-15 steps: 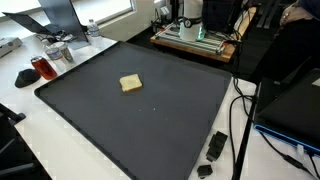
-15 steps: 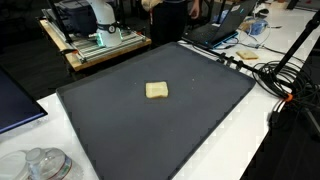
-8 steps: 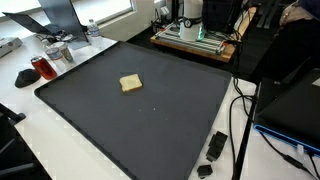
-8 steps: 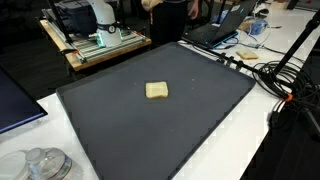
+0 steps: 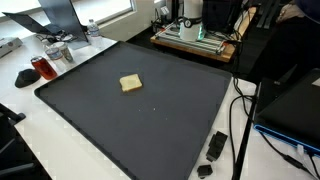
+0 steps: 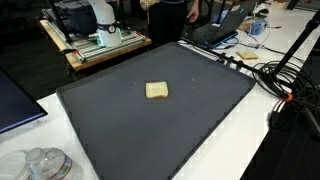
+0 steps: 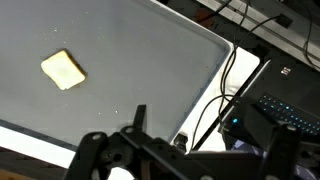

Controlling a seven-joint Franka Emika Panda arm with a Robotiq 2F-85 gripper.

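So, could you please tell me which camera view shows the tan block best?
The wrist view: the tan block appears largest there. In both exterior views it looks small on the dark mat.

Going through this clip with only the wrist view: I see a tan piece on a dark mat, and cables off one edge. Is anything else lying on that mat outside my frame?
Observer: No. In both exterior views the tan piece is the only thing on the dark mat.
Operator: What stands beyond the mat, on the side away from the cables?
Observer: In an exterior view a small reddish jar stands on the white table by a corner of the mat.
Operator: And behind the mat?
Observer: A wooden board carrying a machine with a green glow sits past the mat's far edge.
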